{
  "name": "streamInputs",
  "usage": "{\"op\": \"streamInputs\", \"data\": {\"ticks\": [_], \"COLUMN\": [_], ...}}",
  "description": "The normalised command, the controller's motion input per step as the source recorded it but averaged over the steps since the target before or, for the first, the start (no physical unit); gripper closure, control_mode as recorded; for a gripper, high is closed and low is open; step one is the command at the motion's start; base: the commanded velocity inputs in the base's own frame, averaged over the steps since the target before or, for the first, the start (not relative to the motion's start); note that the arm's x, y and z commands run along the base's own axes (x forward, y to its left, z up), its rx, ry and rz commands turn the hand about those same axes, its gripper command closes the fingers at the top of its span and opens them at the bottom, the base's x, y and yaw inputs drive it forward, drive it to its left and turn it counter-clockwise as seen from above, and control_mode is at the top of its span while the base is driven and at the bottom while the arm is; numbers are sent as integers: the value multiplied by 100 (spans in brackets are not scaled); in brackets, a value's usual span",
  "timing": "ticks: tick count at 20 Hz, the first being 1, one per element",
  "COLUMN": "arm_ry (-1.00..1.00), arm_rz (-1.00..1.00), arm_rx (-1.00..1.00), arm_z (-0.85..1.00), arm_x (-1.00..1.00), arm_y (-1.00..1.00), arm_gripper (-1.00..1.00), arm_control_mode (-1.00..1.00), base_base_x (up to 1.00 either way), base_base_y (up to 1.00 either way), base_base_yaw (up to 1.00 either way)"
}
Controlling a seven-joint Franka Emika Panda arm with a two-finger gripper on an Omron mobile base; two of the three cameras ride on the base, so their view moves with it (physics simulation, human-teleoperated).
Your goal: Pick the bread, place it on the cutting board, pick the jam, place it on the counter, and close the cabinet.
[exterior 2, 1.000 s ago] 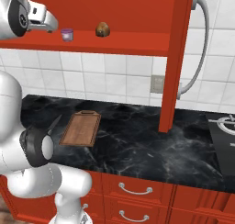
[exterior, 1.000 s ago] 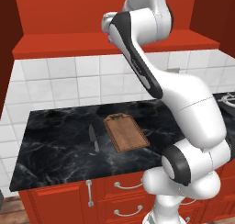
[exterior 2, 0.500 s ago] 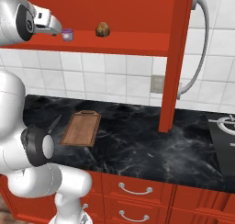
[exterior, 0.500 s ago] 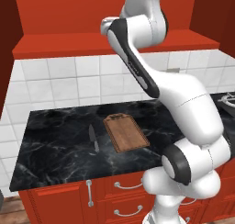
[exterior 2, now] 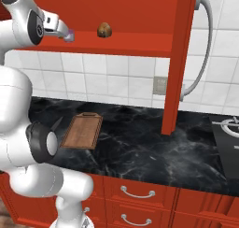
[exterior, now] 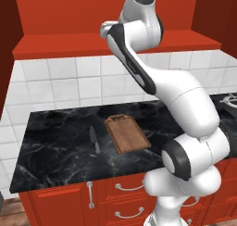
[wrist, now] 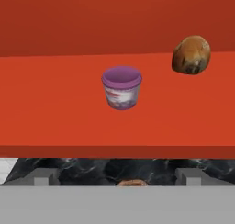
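Note:
The jam (wrist: 121, 87), a purple jar, stands on the red shelf floor of the open cabinet (wrist: 55, 108), with the bread (wrist: 191, 54) further back to its right. My gripper (wrist: 114, 178) is open, level with the shelf edge and a short way from the jam, holding nothing. From the right base view the gripper (exterior 2: 61, 29) reaches the jam (exterior 2: 70, 35) from the left, and the bread (exterior 2: 104, 30) sits beyond it. The cutting board (exterior: 127, 133) lies bare on the counter (exterior: 55, 146) below. It shows again (exterior 2: 83, 130) on the counter (exterior 2: 140, 147).
A grey knife (exterior: 94, 139) lies left of the board. The open cabinet door (exterior 2: 179, 59) stands edge-on to the right of the shelf. A grey curved handle is fixed to the door. A stove burner (exterior 2: 228, 126) is at the far right.
The hand has moved right along the shelf front, closer to the jam. The jam, bread and board have not moved.

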Motion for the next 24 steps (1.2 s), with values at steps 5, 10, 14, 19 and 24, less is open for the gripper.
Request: {"op": "streamInputs", "data": {"ticks": [5, 10, 14, 19, 24], "arm_ry": [0, 0, 0, 0, 0], "arm_rz": [0, 0, 0, 0, 0], "arm_rx": [0, 0, 0, 0, 0], "arm_z": [-4, -5, -8, -10, -2], "arm_x": [45, 41, 41, 38, 37], "arm_y": [0, 0, 0, 0, 0], "arm_gripper": [-100, -100, -100, -100, -100], "arm_control_mode": [-100, -100, -100, -100, -100], "base_base_x": [0, 0, 0, 0, 0], "base_base_y": [0, 0, 0, 0, 0], "base_base_yaw": [0, 0, 0, 0, 0]}}
